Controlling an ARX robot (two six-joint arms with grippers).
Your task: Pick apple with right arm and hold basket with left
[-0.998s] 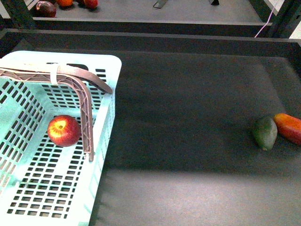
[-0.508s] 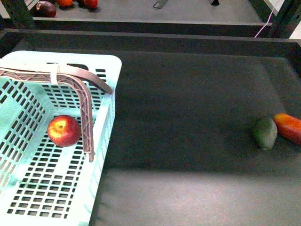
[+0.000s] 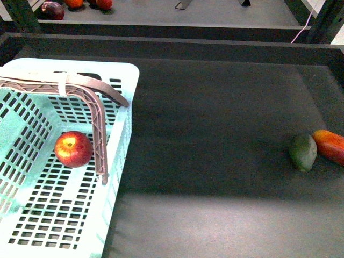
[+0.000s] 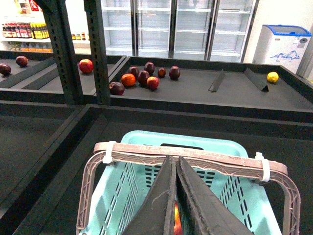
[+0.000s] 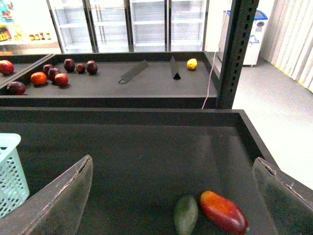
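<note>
The red apple [image 3: 72, 149] with its yellow patch lies on the slotted floor inside the mint-green basket [image 3: 123, 70] at the front left. The basket's brown-grey swing handle [image 3: 97, 115] arches over it. Neither arm shows in the front view. In the left wrist view my left gripper [image 4: 174, 164] is shut, its tips in line with the handle [image 4: 215, 163], with nothing seen between the fingers; a sliver of the apple [image 4: 176, 220] shows under them. In the right wrist view my right gripper [image 5: 173, 169] stands wide open and empty, on my side of the two mangoes.
A dark green mango [image 3: 303, 151] and a red-orange mango [image 3: 330, 145] lie side by side at the right of the dark table [image 3: 215, 123]. Raised dark rails [image 3: 177, 45] border the table behind. Loose fruit [image 4: 143, 77] lies on the shelf beyond.
</note>
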